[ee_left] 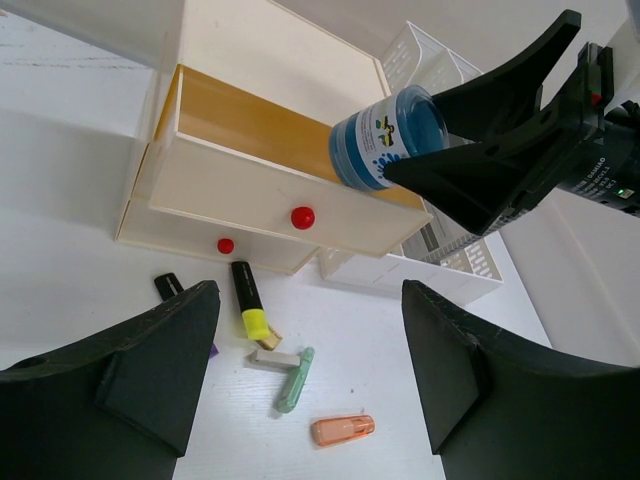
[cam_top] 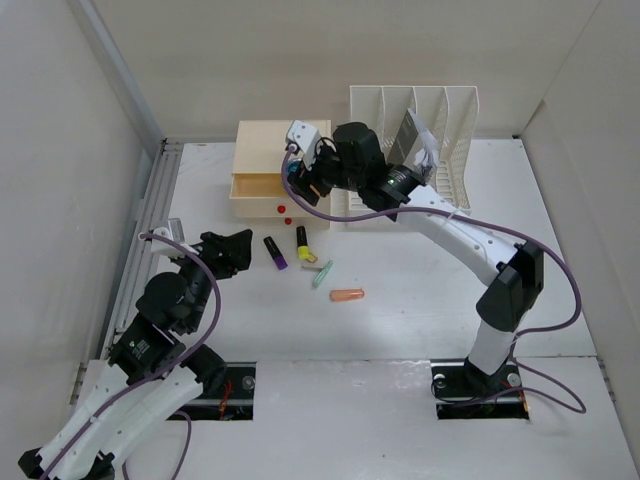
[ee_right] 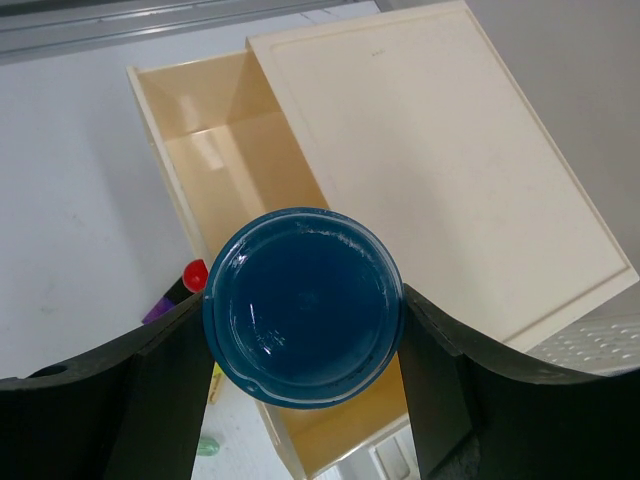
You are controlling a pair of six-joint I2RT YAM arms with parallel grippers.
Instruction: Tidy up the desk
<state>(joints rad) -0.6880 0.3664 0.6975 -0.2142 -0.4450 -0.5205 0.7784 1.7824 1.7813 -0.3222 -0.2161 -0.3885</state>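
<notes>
The white desk (cam_top: 400,330) carries a cream drawer box (cam_top: 268,150) at the back, with its top drawer (ee_right: 225,140) pulled open and empty. My right gripper (ee_right: 300,320) is shut on a blue jar (ee_right: 298,303) and holds it just above the open drawer. The jar also shows in the left wrist view (ee_left: 385,138). My left gripper (ee_left: 310,310) is open and empty above the desk, near a black purple-capped marker (cam_top: 275,252), a yellow highlighter (ee_left: 247,298), a white eraser (ee_left: 275,359), a green piece (ee_left: 295,380) and an orange cap (ee_left: 342,430).
A white slotted file rack (cam_top: 420,140) stands to the right of the drawer box and holds a dark booklet. Red knobs (ee_left: 302,217) mark the drawer fronts. White walls enclose the desk on three sides.
</notes>
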